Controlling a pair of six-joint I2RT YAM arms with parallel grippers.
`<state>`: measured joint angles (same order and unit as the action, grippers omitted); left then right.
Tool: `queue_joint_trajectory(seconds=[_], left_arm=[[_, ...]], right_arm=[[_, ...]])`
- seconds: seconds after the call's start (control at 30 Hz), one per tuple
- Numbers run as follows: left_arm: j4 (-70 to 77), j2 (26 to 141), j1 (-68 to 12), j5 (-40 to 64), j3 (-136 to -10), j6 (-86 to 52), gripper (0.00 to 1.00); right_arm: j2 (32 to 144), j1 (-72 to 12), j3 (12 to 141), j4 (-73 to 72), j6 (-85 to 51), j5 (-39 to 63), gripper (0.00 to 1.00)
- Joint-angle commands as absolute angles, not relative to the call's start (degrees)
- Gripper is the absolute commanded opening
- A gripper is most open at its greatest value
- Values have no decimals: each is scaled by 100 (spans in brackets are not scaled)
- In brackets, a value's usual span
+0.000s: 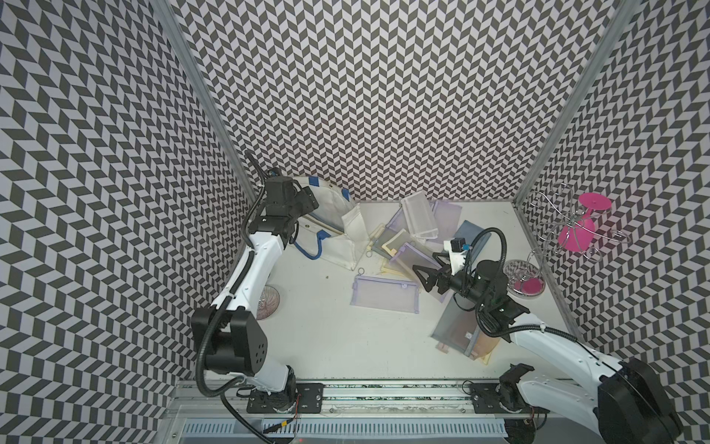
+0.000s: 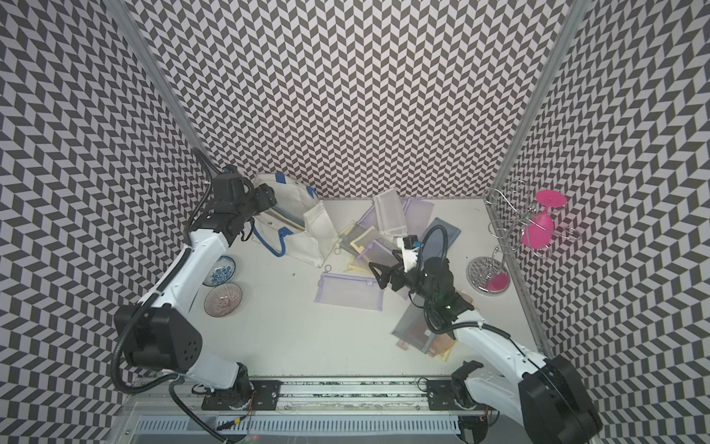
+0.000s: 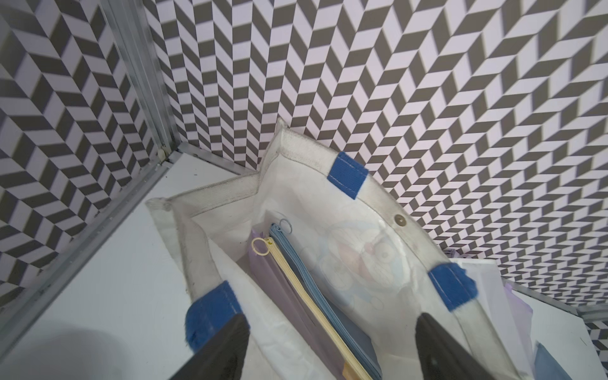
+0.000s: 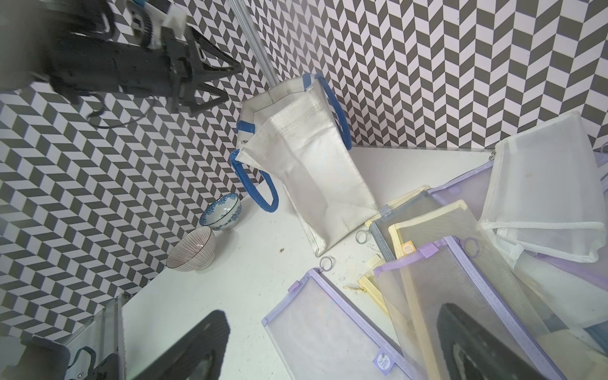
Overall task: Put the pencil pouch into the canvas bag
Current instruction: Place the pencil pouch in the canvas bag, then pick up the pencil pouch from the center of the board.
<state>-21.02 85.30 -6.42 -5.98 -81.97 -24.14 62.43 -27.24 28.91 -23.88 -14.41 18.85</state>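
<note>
One yellow-zipped pencil pouch (image 3: 297, 286) sits inside the canvas bag (image 3: 345, 210) at the far left, your left end effector (image 3: 332, 317) gaping empty over its mouth, so lift straight out, clear of the blue strap tabs (image 3: 347, 174).

White table (image 1: 326, 338) w/ canvas bag (image 1: 340, 251), scattered mesh pouches (image 1: 384, 294), 2 bowls (image 2: 223, 300) & wire glass rack (image 2: 488, 275).

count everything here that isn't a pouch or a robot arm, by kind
bowls: 2
bag: 1
rack: 1
glass: 1
total: 5
</note>
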Motion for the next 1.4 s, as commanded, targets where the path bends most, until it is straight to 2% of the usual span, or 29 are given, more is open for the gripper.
queue_joint_trajectory(seconds=[0.0, 0.27, 0.4, 0.47, 0.57, 0.77, 1.03, 1.23, 1.37], left_arm=[[-2419, 7833, -1146, -892, -7725, -2057, 83], [-1928, 5900, -3066, 14, -5181, -3154, 83], [-1003, 5653, -4103, 195, -3832, -3738, 84], [-458, 5672, -4274, 264, -3231, -4084, 84], [423, 5897, -4306, 524, -2562, -4489, 83], [554, 6309, -4202, 279, -2289, -4772, 82], [1036, 6535, -3205, 300, -1852, -4712, 74], [1370, 7236, -3138, 364, -1907, -4648, 72], [1712, 7691, -3138, 398, -1896, -4702, 66]], right_arm=[[6328, -2718, 2936, -2531, -1416, 1863, 99], [7211, -2721, 3251, -2317, -1210, 2161, 100], [8264, -2791, 4046, -1642, -946, 2505, 99], [8772, -2916, 4491, -1330, -811, 2636, 99], [9532, -3070, 5104, -1116, -703, 2944, 98], [10597, -3111, 5941, -717, -576, 3232, 96], [10900, -3132, 5826, -888, -601, 3394, 91], [11024, -3130, 5544, -1058, -658, 3377, 88], [11004, -3134, 5459, -1104, -677, 3346, 81]])
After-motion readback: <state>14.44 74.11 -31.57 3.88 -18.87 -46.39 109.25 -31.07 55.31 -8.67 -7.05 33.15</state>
